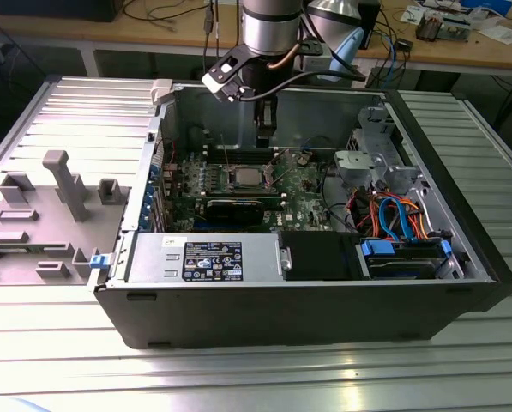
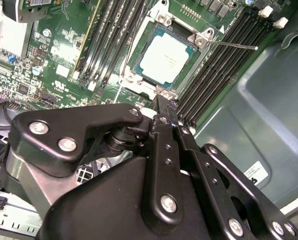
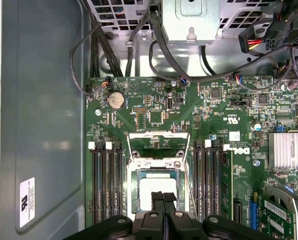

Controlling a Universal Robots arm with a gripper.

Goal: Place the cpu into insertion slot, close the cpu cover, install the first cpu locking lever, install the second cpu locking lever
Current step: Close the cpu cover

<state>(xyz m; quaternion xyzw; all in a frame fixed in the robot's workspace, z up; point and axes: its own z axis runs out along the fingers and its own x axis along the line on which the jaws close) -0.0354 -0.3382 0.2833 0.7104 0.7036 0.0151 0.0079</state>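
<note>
The cpu (image 2: 166, 56) lies flat in the insertion slot (image 2: 130, 76), silver top up, in both wrist views (image 3: 157, 189). In the exterior view it sits mid-board (image 1: 245, 178) inside the open computer case. The cpu cover (image 3: 158, 134) appears raised off the slot, on the side toward the coin battery. A thin lever rod (image 2: 233, 46) sticks out from a slot corner. My gripper (image 3: 163, 197) hangs well above the cpu's near edge, fingers shut with nothing between them. From the exterior view it (image 1: 266, 142) stands over the board close behind the slot.
Long black memory slots (image 3: 106, 185) flank the socket on both sides. A coin battery (image 3: 116, 100), a finned heatsink (image 3: 288, 150) and cable bundles (image 1: 393, 215) share the case. The case wall (image 3: 44, 125) is close by. A grey fixture plate (image 1: 41, 223) lies at the exterior view's left.
</note>
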